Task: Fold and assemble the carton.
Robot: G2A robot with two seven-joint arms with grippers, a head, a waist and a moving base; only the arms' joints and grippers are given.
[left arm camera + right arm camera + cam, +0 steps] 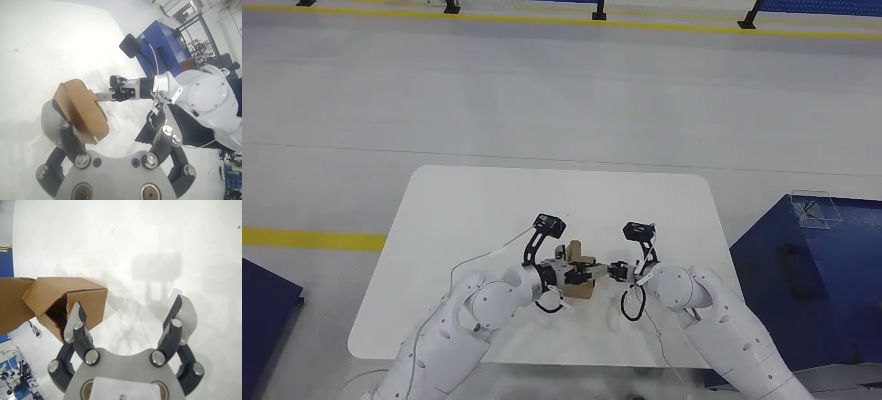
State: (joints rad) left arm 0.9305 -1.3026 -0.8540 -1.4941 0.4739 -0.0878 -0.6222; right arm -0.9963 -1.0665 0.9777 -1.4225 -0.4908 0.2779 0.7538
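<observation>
The brown carton [582, 290] sits on the white bench [542, 200] in the lower middle of the top view, between the left jaws, coming from the lower left, and the right jaws, coming from the lower right, and both stand open. In the left wrist view it lies against one finger [47, 117] of the left jaws and apart from the other, while in the right wrist view one finger [75, 315] of the right jaws meets its open end. Around the bench is grey floor [542, 90] with yellow lines [302, 238], and a blue cabinet [802, 270] stands at right
</observation>
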